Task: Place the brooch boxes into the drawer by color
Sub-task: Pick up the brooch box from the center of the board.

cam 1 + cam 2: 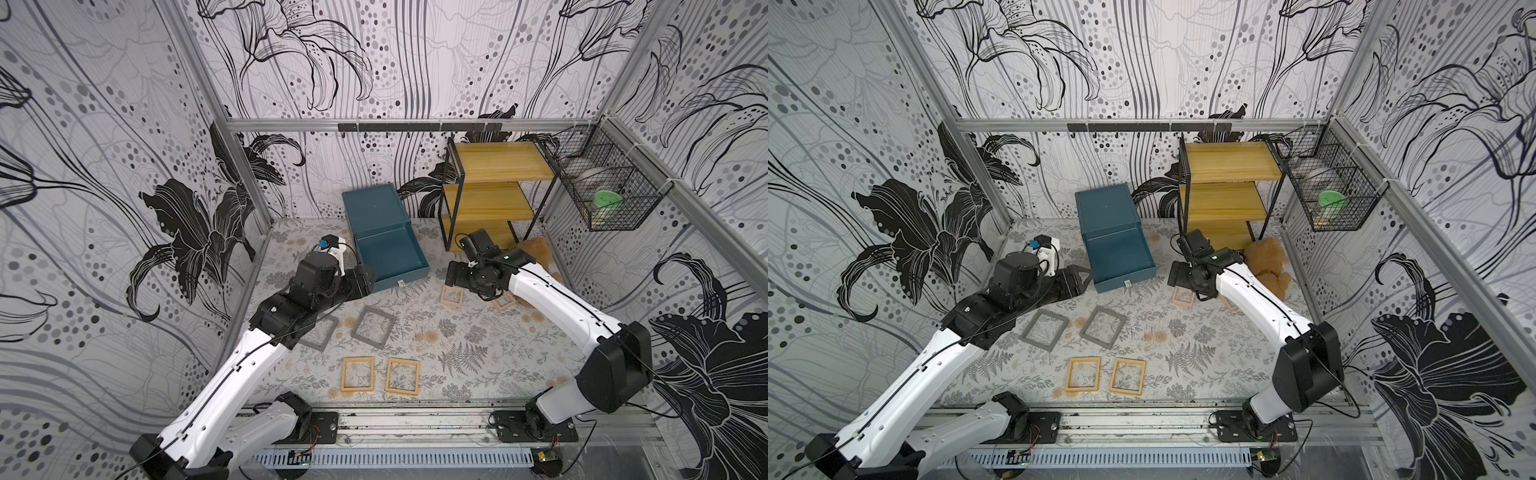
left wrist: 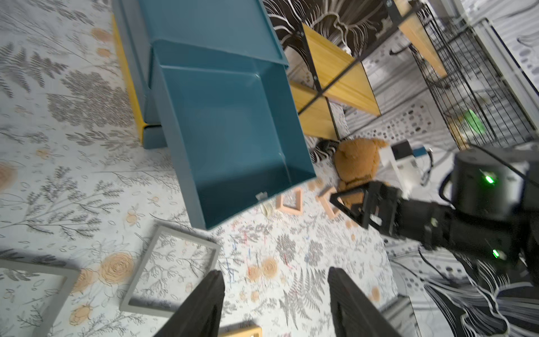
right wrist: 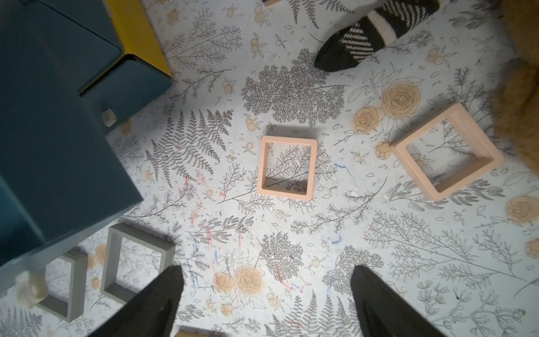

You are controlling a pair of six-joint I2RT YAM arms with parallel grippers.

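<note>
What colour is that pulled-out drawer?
Teal-blue: the open rectangular drawer shows best in the left wrist view.

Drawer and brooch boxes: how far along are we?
Done: the top drawer is pulled out, empty. In hand: nothing; the right gripper hangs open above a pink box, the left gripper is open too. Left: everything. That box, a second pink box, two grey boxes and two yellow boxes lie on the table.

No text, label or number can be read anywhere.
</note>
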